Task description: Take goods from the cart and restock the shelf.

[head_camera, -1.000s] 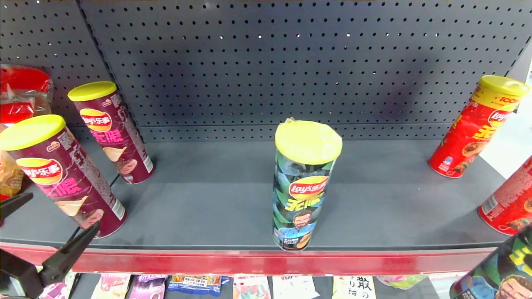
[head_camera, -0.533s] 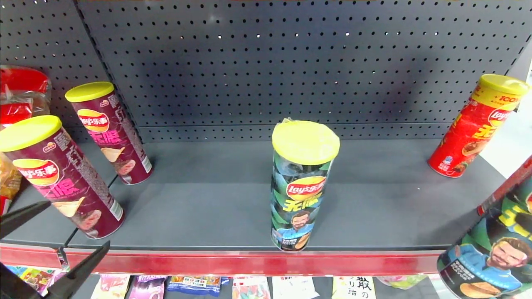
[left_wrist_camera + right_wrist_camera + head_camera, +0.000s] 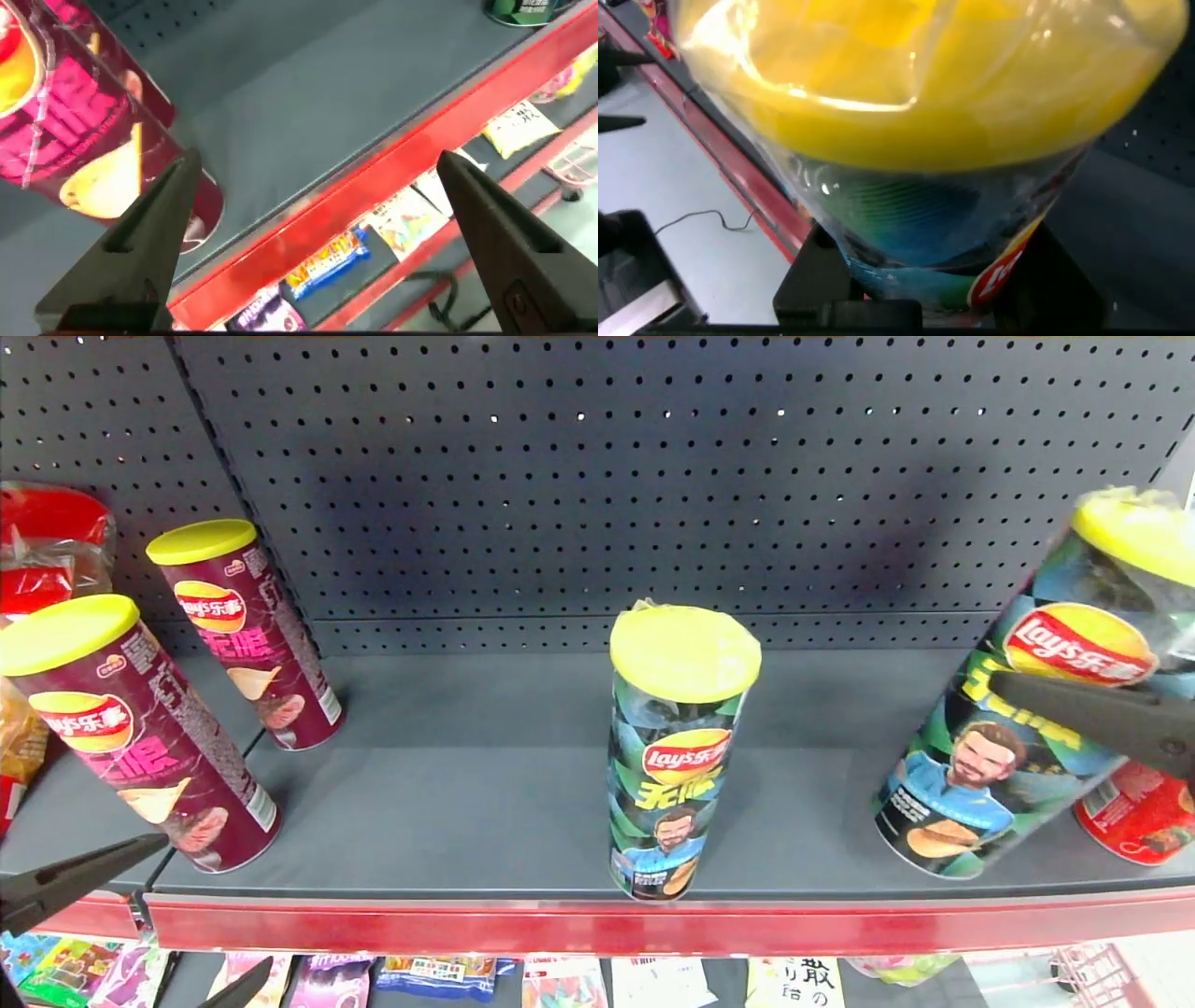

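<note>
R gripper clamped on the green can, tilted, base at the shelf's right front, beside a red can. Can't tell if it's down yet. Another green can already stands mid-shelf. Left to do: stand this one up, let go. L gripper wide apart, empty, low by the front rail.

Bare shelf lies wide open between the front purple can and rear purple can at the left and the middle green can. A narrower gap separates that can from the tilted green can at the right, which partly hides a red can. The pegboard wall closes the back.
</note>
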